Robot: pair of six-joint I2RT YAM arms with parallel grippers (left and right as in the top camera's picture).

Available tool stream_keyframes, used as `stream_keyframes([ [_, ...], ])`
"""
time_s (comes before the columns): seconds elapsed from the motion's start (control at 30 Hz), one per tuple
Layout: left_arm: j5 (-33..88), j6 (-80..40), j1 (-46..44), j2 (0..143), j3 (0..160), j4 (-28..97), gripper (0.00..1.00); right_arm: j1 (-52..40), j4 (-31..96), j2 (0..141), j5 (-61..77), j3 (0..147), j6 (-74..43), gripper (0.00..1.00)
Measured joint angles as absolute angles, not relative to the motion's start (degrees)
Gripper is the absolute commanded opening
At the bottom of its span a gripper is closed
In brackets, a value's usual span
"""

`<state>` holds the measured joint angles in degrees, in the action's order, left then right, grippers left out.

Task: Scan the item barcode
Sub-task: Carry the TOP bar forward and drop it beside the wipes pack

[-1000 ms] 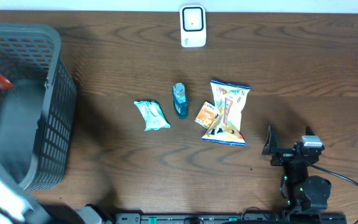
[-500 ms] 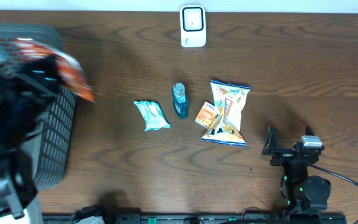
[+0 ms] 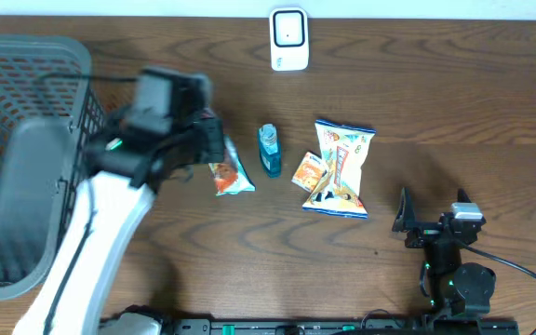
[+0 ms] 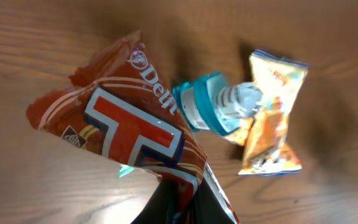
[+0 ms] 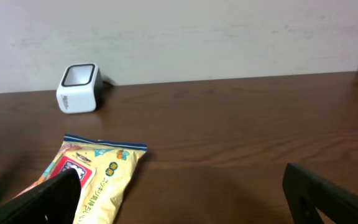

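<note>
The red snack packet (image 4: pixel 123 130) is held aloft, pinched by the left gripper (image 4: pixel 182 193), mid-carry; the right gripper (image 3: pixel 433 207) is spread idle. Next, it must be set down on the table

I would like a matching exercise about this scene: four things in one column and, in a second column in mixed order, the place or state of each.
Things:
1. red snack bag
2. white scanner
3. grey basket
4. right gripper

Places or states:
a. at the far edge of the table
b. open, holding nothing
c. at the table's left end
d. clamped in the left gripper

Pairs: 1-d, 2-a, 3-c, 4-b.
</note>
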<state>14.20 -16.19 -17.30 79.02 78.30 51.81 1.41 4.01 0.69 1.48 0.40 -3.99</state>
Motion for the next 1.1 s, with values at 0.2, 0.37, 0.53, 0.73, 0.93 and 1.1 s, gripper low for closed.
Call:
stream_keyframes([
  [0.2, 13.21, -16.95, -20.67, 92.38, 78.26, 45.87, 0.07, 1.41, 4.01, 0.69, 1.48, 0.40, -3.99, 0.99],
  [0.37, 13.10, -20.03, -20.80, 99.35, 78.24, 43.53, 0.17, 1.41, 4.01, 0.69, 1.48, 0.40, -4.01, 0.99],
  [0.53, 13.13, -21.41, -20.80, 100.62, 78.24, 43.20, 0.64, 1.41, 4.01, 0.69, 1.48, 0.40, -3.99, 0.99],
  [0.73, 12.86, -22.37, -20.80, 100.42, 78.24, 43.68, 0.72, 1.41, 4.01, 0.69, 1.48, 0.40, -3.99, 0.99],
  [0.93, 6.26, -22.15, -20.84, 95.20, 78.26, 43.35, 0.91, 1.41, 4.01, 0.69, 1.48, 0.40, -3.99, 0.99],
  [1.1, -4.58, -20.67, -20.84, 83.00, 79.22, 35.97, 0.98, 1.41, 4.01, 0.69, 1.48, 0.40, -4.01, 0.99],
])
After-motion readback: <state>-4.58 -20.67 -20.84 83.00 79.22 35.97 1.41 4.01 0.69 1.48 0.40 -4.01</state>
